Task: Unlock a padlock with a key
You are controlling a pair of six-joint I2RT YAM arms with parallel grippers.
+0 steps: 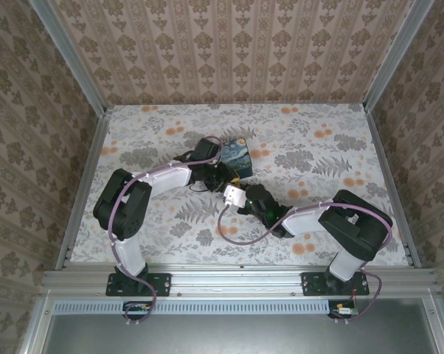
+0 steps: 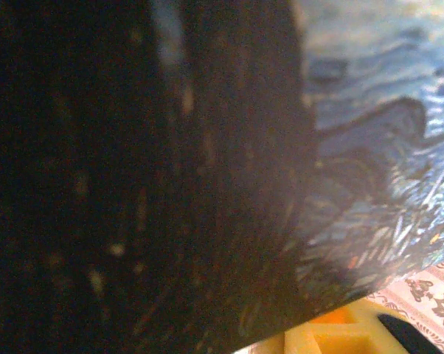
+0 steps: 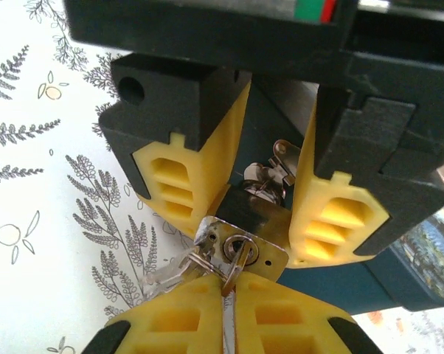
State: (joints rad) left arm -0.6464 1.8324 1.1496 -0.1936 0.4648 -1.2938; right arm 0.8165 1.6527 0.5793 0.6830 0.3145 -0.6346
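Both pieces seemed light, rigid and slippery, best held by flat faces: the left gripper [image 3: 255, 221] clamped the tiny brassy-dark metal padlock [image 3: 265, 251] by its body, the right gripper [image 3: 229, 291] pinched shut on the thin shiny metal key [image 3: 240, 257] in its keyhole.

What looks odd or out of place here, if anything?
Nothing stands out. The left gripper pinches the padlock, and the right gripper holds the key at its keyhole; nothing looks spilled or broken.
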